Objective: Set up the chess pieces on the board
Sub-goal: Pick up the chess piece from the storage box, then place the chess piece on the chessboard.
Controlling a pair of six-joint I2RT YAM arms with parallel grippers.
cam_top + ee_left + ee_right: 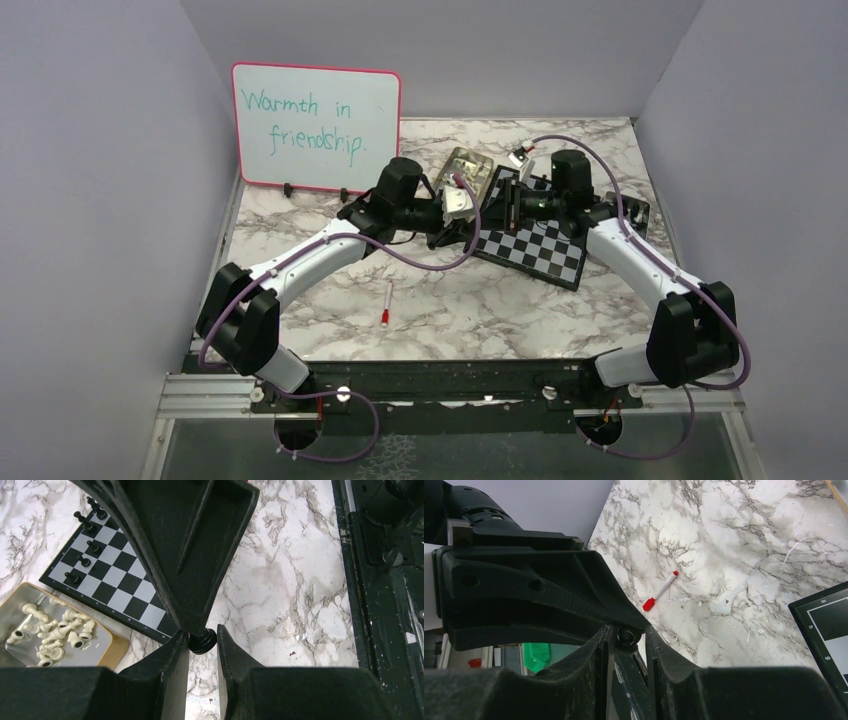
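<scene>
The board lies at centre right; in the left wrist view several black chess pieces stand along its far edge. Both grippers meet over the board's left end. My left gripper is shut on the ringed base of a black chess piece. My right gripper has its fingers on either side of the same piece, set slightly wider than it, with a thin gap on one side. Cream pieces lie in a tin.
The gold-rimmed tin sits behind the board's left end. A red-capped marker lies on the marble in front. A pink-framed whiteboard stands at the back left. A small black box sits right of the board.
</scene>
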